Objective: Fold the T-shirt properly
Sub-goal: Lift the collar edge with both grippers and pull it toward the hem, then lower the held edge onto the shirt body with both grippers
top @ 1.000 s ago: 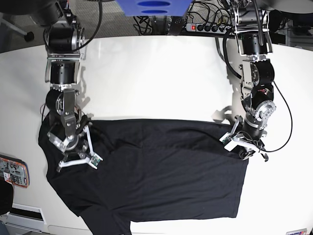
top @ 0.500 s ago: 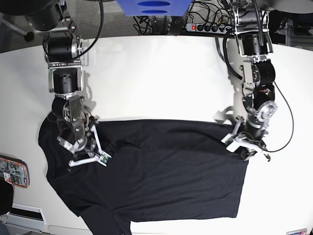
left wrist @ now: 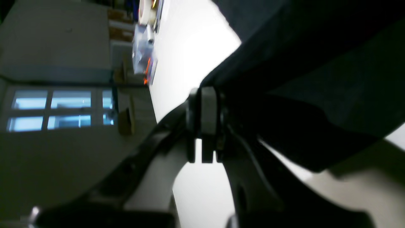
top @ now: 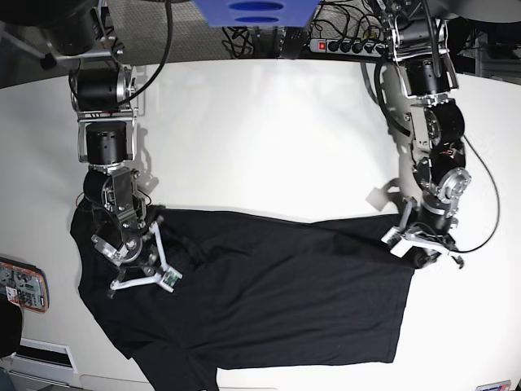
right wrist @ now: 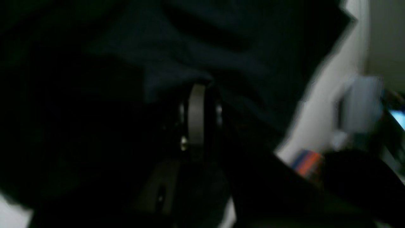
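The black T-shirt (top: pixel 285 293) lies spread over the white table (top: pixel 260 138), its lower part reaching the near edge. My left gripper (top: pixel 421 248) is at the shirt's upper right corner. In the left wrist view, the left gripper (left wrist: pixel 205 93) has its fingers pressed together on the edge of the T-shirt (left wrist: pixel 316 63), which is lifted off the table. My right gripper (top: pixel 140 275) sits over the shirt's left side near the sleeve. In the right wrist view, the right gripper (right wrist: pixel 196 93) is shut on a fold of the T-shirt (right wrist: pixel 221 47).
A power strip (top: pixel 342 46) with cables and a blue part (top: pixel 254 11) lie beyond the table's far edge. A small colourful box (top: pixel 20 285) sits at the left edge. Bare white table lies behind the shirt and to its right.
Both grippers have moved toward the near edge while holding the cloth. The shirt's far edge has come with them and now slants and wrinkles instead of lying straight.
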